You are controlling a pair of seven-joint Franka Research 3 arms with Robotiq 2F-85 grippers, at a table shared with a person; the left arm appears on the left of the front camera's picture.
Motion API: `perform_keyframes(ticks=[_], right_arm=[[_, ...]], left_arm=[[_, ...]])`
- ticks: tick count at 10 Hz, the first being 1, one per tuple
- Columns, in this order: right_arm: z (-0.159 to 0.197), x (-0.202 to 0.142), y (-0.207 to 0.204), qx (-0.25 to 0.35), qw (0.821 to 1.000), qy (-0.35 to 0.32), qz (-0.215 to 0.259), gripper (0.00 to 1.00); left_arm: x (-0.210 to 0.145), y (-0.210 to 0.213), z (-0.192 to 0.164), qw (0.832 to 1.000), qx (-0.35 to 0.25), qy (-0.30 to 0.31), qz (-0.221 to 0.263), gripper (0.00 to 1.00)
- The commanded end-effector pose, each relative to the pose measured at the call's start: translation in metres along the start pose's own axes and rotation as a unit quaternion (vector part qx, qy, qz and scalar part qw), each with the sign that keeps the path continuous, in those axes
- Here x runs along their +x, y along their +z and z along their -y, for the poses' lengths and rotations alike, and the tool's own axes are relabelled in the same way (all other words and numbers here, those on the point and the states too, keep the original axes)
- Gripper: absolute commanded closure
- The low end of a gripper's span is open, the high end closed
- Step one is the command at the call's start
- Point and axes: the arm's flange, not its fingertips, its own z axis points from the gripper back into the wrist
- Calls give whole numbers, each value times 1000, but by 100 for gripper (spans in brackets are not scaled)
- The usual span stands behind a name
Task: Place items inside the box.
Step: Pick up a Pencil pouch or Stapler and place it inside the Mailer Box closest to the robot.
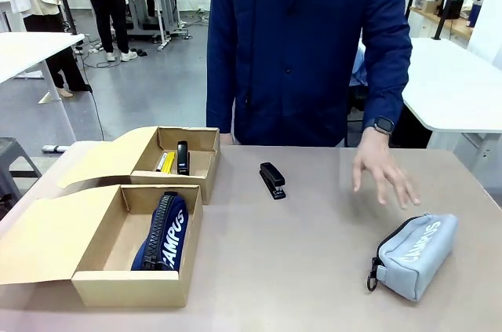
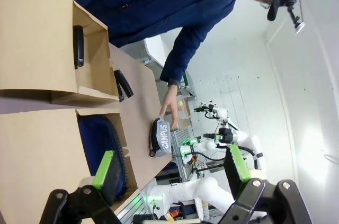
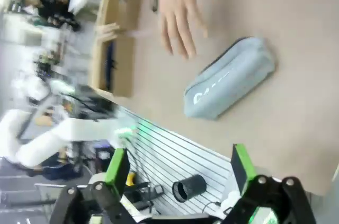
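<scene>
Right wrist view: pouch beyond pincer

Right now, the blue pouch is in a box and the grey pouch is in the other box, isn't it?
Not quite. The grey pouch isn't in a box: it lies on the table, off to the right, as the front view shows. The blue pouch is in a box, as you said.
</scene>
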Motion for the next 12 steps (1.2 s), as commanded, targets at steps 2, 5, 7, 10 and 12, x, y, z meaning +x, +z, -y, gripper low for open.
perform_keyframes(ticks=[2,5,7,10,12], right_arm=[[102,-23,27,203,976,-17,78,0],[77,-47,43,124,987,-27,96,0],[77,-47,43,124,987,-27,96,0],[77,-47,43,124,987,-27,96,0],[77,-47,43,124,987,-27,96,0]], left_arm=[[-1,-1,1,1000,-9,-10,4,0],[-1,-1,1,1000,-9,-10,4,0],[-1,-1,1,1000,-9,-10,4,0],[-1,-1,1,1000,-9,-10,4,0],[-1,-1,1,1000,-9,-10,4,0]])
